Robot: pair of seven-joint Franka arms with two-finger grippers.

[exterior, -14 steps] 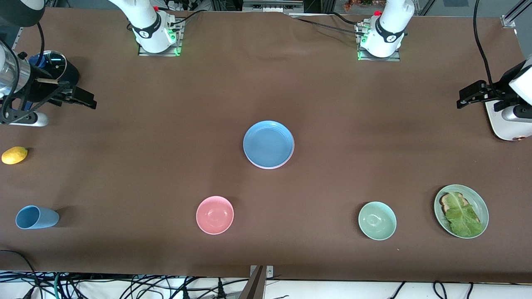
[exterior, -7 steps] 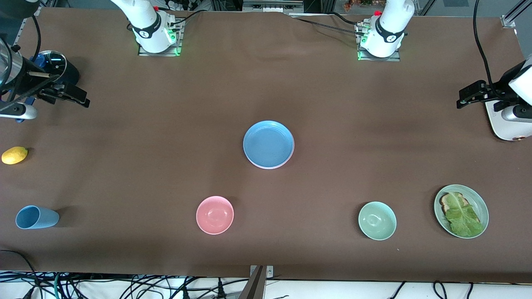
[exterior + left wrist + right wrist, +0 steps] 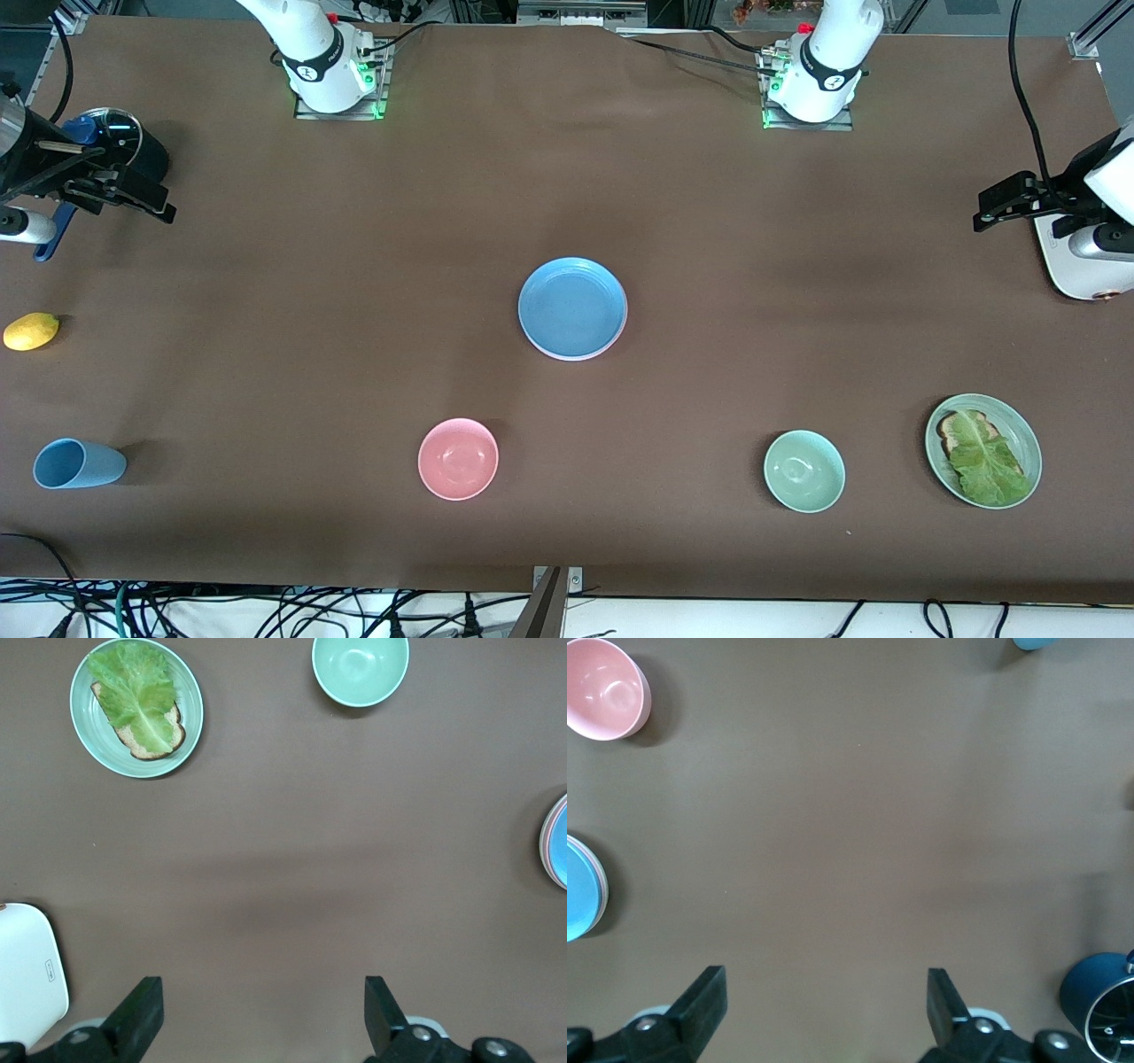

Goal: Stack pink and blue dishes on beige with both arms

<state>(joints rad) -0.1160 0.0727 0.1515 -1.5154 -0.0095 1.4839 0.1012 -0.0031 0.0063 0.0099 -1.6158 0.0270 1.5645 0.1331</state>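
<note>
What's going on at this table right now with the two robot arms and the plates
Nothing is being handled. The blue plate tops a stack mid-table, with a pink rim showing under it; the beige plate isn't clearly visible. The right gripper hangs open over its end of the table by a dark jar; the left gripper hangs open over the other end.

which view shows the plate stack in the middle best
The front view: the whole stack shows there, blue plate on top with a pale rim peeking out beneath it. The left wrist view catches only a sliver with blue and pink rims. The right wrist view shows just an edge, cut off by the frame.
</note>
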